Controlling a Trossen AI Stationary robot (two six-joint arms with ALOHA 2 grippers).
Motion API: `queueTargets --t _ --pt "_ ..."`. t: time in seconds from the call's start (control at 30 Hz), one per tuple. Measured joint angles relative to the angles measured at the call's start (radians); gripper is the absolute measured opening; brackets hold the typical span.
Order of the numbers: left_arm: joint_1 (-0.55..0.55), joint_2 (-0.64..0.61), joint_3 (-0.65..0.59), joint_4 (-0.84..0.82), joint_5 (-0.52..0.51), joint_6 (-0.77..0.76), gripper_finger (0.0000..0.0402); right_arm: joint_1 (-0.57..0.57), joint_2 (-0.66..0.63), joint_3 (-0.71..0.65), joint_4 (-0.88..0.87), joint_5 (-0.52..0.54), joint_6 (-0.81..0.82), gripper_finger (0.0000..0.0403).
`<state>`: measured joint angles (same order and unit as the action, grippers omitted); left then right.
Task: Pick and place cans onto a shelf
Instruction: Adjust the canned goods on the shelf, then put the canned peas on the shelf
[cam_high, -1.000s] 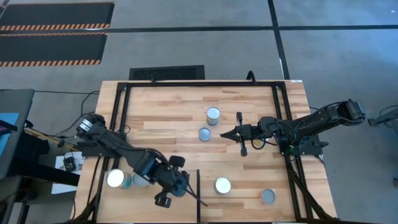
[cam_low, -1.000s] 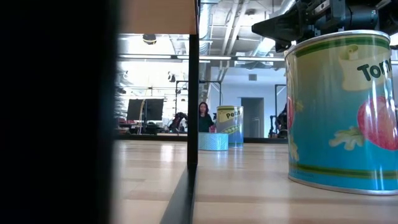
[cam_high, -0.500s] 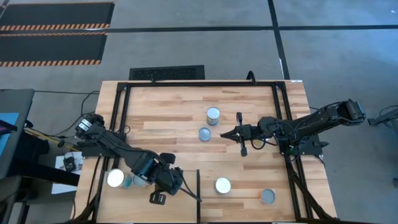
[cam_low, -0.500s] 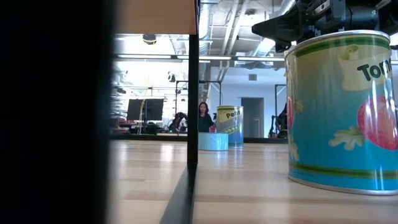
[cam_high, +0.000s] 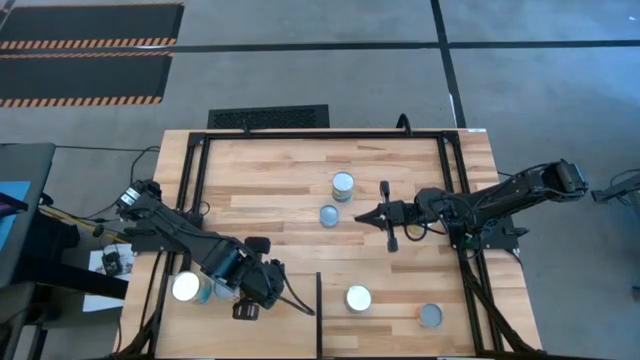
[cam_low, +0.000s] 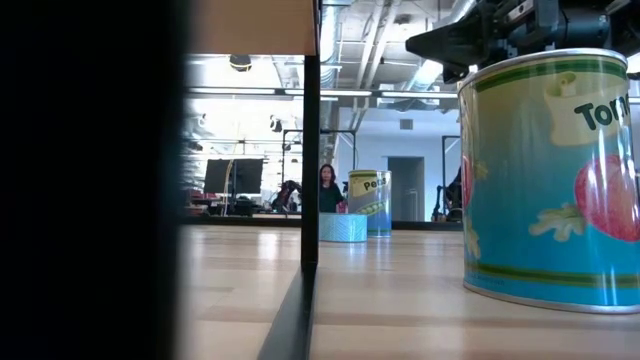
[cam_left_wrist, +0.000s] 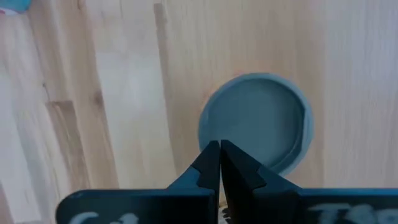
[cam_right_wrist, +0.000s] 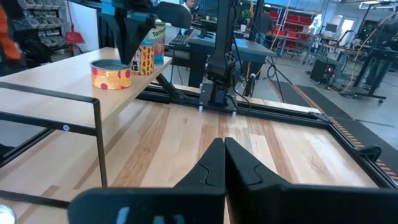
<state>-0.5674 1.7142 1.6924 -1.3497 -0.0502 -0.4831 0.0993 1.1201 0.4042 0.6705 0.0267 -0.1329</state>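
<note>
The shelf is a pale plywood panel at the table's near left; it also shows in the right wrist view. Cans stand on it. My left gripper is shut above the shelf, its fingertips beside a grey-topped can that stands upright on the panel. The right wrist view shows it over a yellow-orange can. My right gripper is shut and empty, above the table's middle, right of a tall can and a short blue can.
A white-topped tomato can and a grey-topped can stand on the table near its front edge. The tomato can fills the low view's right. The shelf's dark leg stands beside it. A black frame rims the table.
My left gripper has gone a little toward the table's left edge over the shelf. My right arm and the cans have kept still.
</note>
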Motion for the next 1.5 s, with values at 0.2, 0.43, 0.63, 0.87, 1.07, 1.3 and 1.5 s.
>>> queueTargets --t 0.2,0.43,0.63,0.87,1.07,1.3,1.5 --pt "0.0 0.0 0.0 0.039 0.007 0.004 0.0 0.006 0.0 0.0 0.002 0.0 -0.007 0.0011" --pt "0.0 0.0 -0.02 0.035 0.009 -0.001 0.0 0.005 0.0 0.0 0.003 0.0 -0.007 0.0011" --pt "0.0 0.0 -0.042 0.03 0.012 -0.005 0.0 0.005 0.0 0.0 0.001 0.0 -0.009 0.0011" --pt "0.002 -0.034 -0.042 0.03 -0.007 -0.013 0.0 0.005 0.0 0.0 0.001 0.001 -0.009 0.0011" --pt "0.002 -0.078 -0.042 0.042 -0.082 -0.031 0.0 0.005 0.0 0.0 0.0 0.001 -0.007 0.0011" --pt "0.045 -0.217 -0.165 0.282 -0.153 0.056 0.0 0.005 0.0 0.0 -0.004 0.001 -0.005 0.0011" --pt "0.158 -0.427 -0.482 0.623 -0.126 0.217 0.0 0.014 0.0 0.0 -0.008 0.004 -0.003 0.0011"
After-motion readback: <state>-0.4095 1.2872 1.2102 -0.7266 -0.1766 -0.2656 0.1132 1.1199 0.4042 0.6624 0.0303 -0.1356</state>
